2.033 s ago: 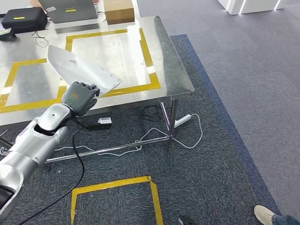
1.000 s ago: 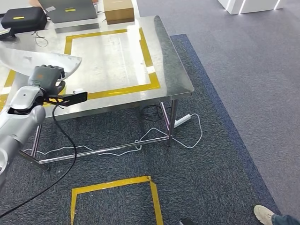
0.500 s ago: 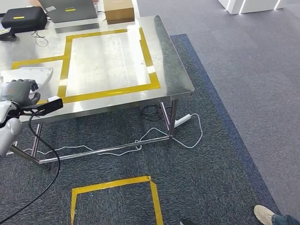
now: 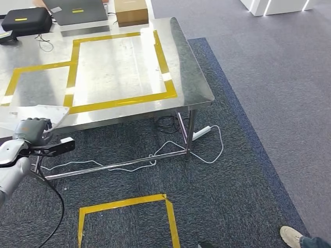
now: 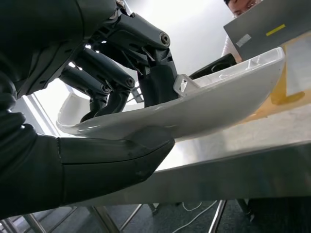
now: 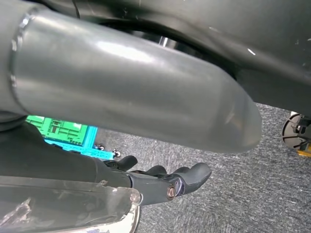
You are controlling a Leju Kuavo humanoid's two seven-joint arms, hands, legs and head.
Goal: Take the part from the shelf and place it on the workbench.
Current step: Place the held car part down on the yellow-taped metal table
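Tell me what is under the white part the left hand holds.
Under the white part lie the left hand's thumb and the steel workbench edge. Whether the part touches the bench is hidden from view.

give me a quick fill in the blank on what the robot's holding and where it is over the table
1. The white part is held by the robot's ____ hand.
2. The workbench top is marked with ____ tape.
3. The black case lies at the table's ____ edge.

Missing words: left; yellow; far
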